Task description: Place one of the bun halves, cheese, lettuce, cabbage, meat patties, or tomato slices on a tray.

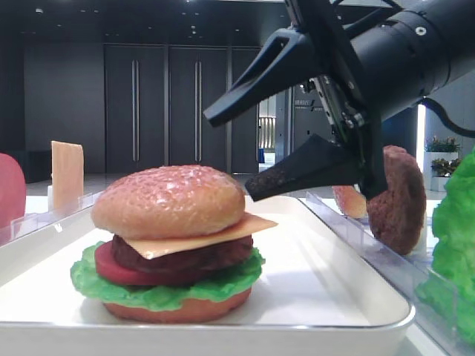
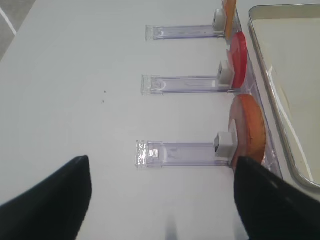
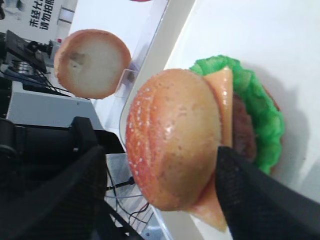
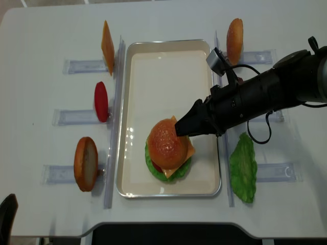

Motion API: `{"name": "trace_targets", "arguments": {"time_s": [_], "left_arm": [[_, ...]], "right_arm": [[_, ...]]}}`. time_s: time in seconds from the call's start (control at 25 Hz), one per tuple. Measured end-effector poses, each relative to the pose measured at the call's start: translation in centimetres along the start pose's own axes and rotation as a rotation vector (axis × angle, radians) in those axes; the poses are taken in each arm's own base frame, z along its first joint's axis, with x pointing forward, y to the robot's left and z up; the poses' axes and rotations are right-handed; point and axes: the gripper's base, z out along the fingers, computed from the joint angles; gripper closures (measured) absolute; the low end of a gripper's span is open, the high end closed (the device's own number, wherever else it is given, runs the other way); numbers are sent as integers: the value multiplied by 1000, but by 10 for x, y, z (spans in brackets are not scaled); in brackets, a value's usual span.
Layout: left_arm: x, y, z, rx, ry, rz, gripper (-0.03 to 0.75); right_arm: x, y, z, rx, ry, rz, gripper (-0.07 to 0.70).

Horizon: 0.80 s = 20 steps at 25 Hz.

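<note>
One stacked burger sits on the tray (image 4: 134,76), toward its near edge: bun top (image 4: 166,141) uppermost, then one cheese slice (image 4: 189,151), one meat patty, one tomato slice (image 1: 111,271), lettuce (image 4: 179,168), one bottom bun (image 1: 178,308). Right claw (image 4: 184,126) part open, fingers beside the bun top, not gripping. Left claw (image 2: 160,200) spread over bare worktop (image 4: 46,51) at the near left. In racks: left edge one cheese, one tomato, one bun; right edge one bun, one lettuce leaf, one patty.
</note>
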Motion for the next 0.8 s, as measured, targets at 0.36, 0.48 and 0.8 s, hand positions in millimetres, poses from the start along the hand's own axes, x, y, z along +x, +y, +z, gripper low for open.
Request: {"name": "trace_targets", "arguments": {"time_s": [0.36,0.48,0.8], "left_arm": [[0,0,0,0,0,0,24],[0,0,0,0,0,0,24],[0,0,0,0,0,0,24]], "right_arm": [[-17,31,-33,55,-96,-157,184],[-24,52,-50,67,-132,-225,184],[-30,70,-119,250,-211,-236,184]]}}
